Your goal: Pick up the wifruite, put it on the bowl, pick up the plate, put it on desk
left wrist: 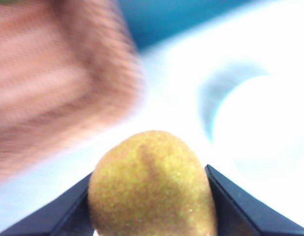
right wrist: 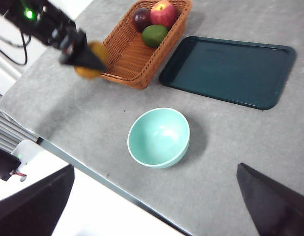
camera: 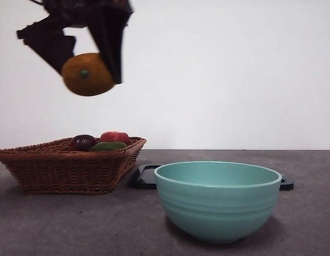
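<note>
The left gripper point(camera: 93, 72) hangs high above the tabletop point(camera: 74, 224), its jaws pinching the wifruite point(camera: 87, 74) from both sides, just beside the near rim of the wicker basket point(right wrist: 137, 49). The bowl point(camera: 218, 202) stands empty toward the middle of the tabletop, well apart from the fruit, with a dark tray point(right wrist: 228, 71) behind it. The carry should probably cross level, centre over the bowl's mouth, then lower close to its floor before the jaws part, since a round fruit dropped from height could bounce out. The right gripper point(right wrist: 152, 206) waits high, jaws spread wide
</note>
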You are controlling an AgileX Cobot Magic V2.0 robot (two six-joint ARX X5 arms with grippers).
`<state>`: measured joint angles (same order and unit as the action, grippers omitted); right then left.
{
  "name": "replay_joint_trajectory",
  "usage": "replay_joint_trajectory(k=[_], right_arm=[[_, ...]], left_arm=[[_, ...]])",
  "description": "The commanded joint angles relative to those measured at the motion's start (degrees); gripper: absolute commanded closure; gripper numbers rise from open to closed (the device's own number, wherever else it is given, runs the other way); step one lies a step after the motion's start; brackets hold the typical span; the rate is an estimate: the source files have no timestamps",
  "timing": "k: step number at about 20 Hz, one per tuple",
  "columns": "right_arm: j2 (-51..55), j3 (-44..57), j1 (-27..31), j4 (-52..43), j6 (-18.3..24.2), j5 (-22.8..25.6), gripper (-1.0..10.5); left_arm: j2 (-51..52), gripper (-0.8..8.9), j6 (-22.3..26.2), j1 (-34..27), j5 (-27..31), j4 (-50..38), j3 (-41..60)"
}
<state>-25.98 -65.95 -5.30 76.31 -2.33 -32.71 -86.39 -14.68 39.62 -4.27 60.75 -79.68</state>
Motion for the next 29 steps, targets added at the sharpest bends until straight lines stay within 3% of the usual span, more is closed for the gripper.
replay_joint_trajectory(k=[1,8,12,19,29], right_arm=[[0.00,-2.86,-0.20,0.92,-0.26,0.15,2.7],[0.00,-4.48,-0.20,1.60,-0.26,-0.24,2.7],[0.00,-4.48,-0.20,1.75,-0.24,-0.24,2.7],[0.00,-4.48,-0.20,1.75,-0.24,-0.26,2.7],[0.00,-4.46,-0.20,1.75,-0.22,-0.26,2.7]], left_arm=[[-0.44,5.68,-4.59,4.74,0.00,-0.17,-1.27],[-1.22,5.68,-10.93,16.37,0.00,-8.11,-1.27],[-5.35,5.69,-13.22,19.96,0.26,-12.96,-1.27],[-15.12,5.69,-12.81,20.61,3.91,-18.25,-1.27],[-23.10,5.69,-11.74,20.65,3.89,-18.51,-1.27]])
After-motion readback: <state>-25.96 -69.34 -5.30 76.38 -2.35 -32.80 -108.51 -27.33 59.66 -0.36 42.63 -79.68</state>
